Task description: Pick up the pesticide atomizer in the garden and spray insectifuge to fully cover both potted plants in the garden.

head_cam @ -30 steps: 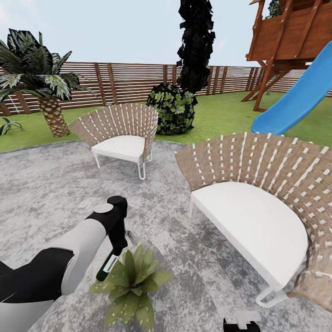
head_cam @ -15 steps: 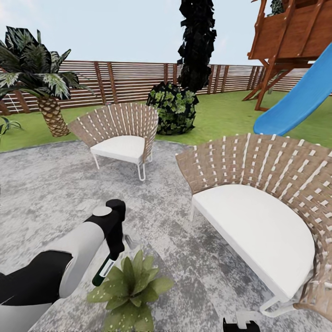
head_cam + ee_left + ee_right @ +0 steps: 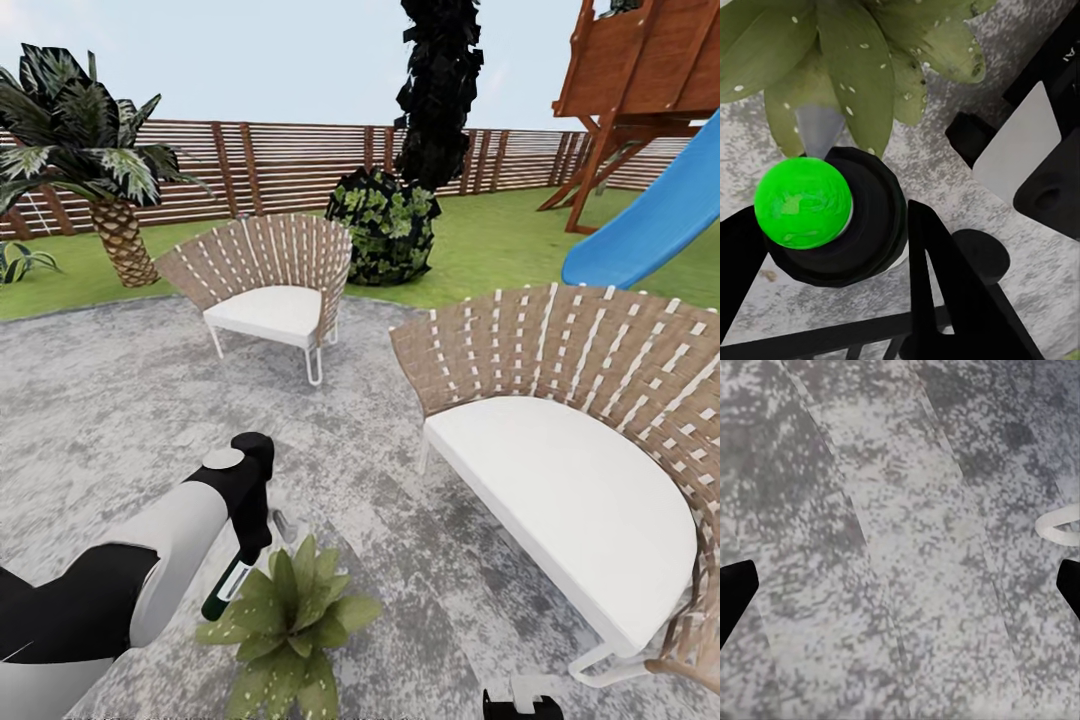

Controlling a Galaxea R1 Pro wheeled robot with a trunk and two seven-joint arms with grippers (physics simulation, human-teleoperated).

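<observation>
Head view: the left arm (image 3: pixel 150 560) reaches in from about eight o'clock, its black wrist ending above a potted plant (image 3: pixel 285 625) that stands on the grey stone patio (image 3: pixel 110 400) low in the picture, near six o'clock. The left gripper (image 3: pixel 245 560) holds the pesticide atomizer (image 3: pixel 222 590), a slim dark-green bottle with a white label, tilted, its lower end touching or just over the plant's outer leaves at their ten o'clock side. In the left wrist view the atomizer's (image 3: pixel 832 217) round dark head with its bright green dot sits between the black fingers (image 3: pixel 945 292), which are clamped against it on both sides; the plant's broad speckled leaves (image 3: pixel 847 67) spread just beyond it over the stone.

The right gripper (image 3: pixel 900 592) shows in the right wrist view as two black fingers (image 3: pixel 735 592) at opposite edges, spread wide apart over bare patio stone, with a pale curved bar (image 3: pixel 1057 529) near one side. In the head view a dark and white piece of the right arm (image 3: pixel 525 700) peeks in at five o'clock.

On the patio a wide woven sofa with a white cushion (image 3: pixel 580 470) stands at three o'clock and a smaller woven chair (image 3: pixel 265 290) at eleven o'clock. Beyond lie the lawn (image 3: pixel 480 240), a palm (image 3: pixel 95 170) at ten o'clock, a round bush (image 3: pixel 385 225) and dark tall tree (image 3: pixel 440 80) at twelve, a blue slide (image 3: pixel 650 220) under a wooden play tower (image 3: pixel 640 70) at two, and the slatted fence (image 3: pixel 280 165).
</observation>
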